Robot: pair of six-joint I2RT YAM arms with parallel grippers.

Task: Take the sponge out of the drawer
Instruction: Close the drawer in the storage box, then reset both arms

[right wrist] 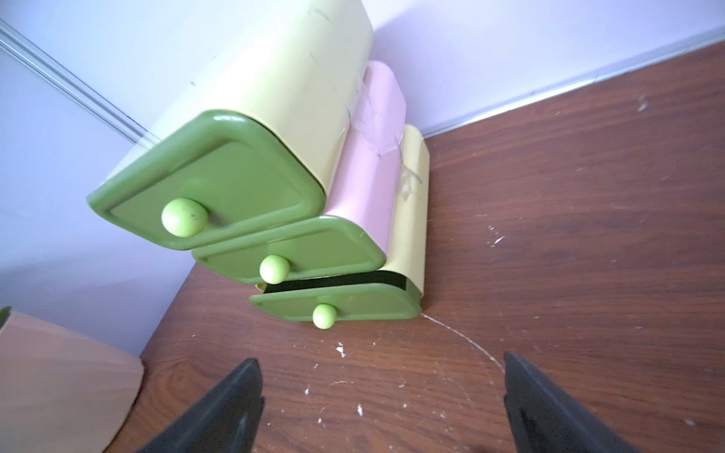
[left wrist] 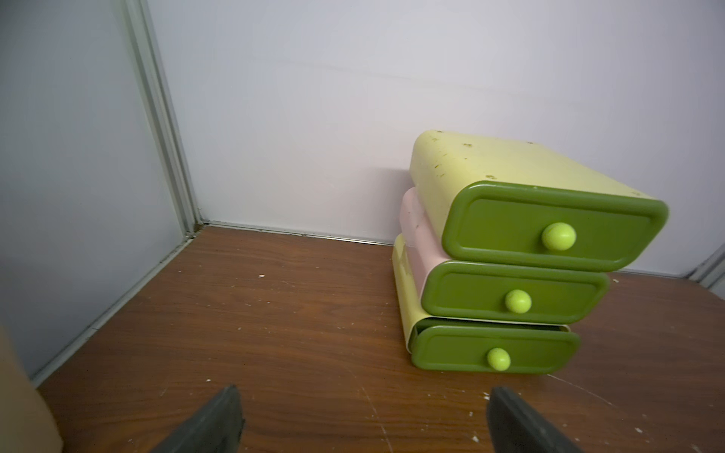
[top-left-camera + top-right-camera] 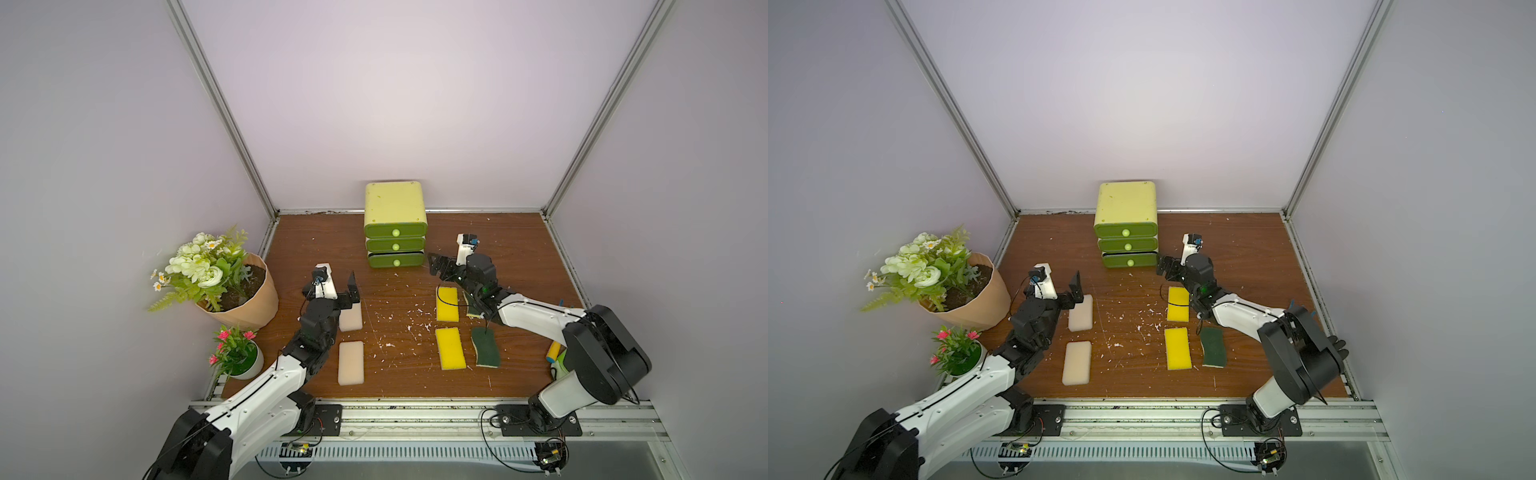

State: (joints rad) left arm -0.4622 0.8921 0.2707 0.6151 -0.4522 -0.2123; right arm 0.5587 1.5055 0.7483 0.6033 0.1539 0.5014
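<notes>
1. The right gripper [image 1: 380,362] hangs well above the brown wooden table [image 1: 569,235]. Its 2 black jaws are spread wide and hold nothing. It is in front of and higher than the bottom green-fronted plastic drawer [image 1: 337,304].
2. The left gripper [image 2: 365,396] is also spread and empty. It faces the drawers from farther off.
3. The stack of 3 pale-cased drawers [image 3: 395,208] stands against the back wall. The upper 2 look closed, while the bottom drawer sits slightly ajar, with a dark slit above its front.
4. The sponge to fetch is not visible. It is presumably inside 1 drawer, and I cannot tell which.
5. Going by the yellow rectangular sponges [image 3: 449,348] and beige foam blocks [image 3: 351,363] lying on the table, it is probably light, soft, springy and hard to damage. Pinching across its short width at mid-length should hold it.
6. The first hold would be the small round pale-green knob [image 1: 324,316], which looks smooth and may slip. The light stack could slide when pulled, so bracing it would help.
</notes>
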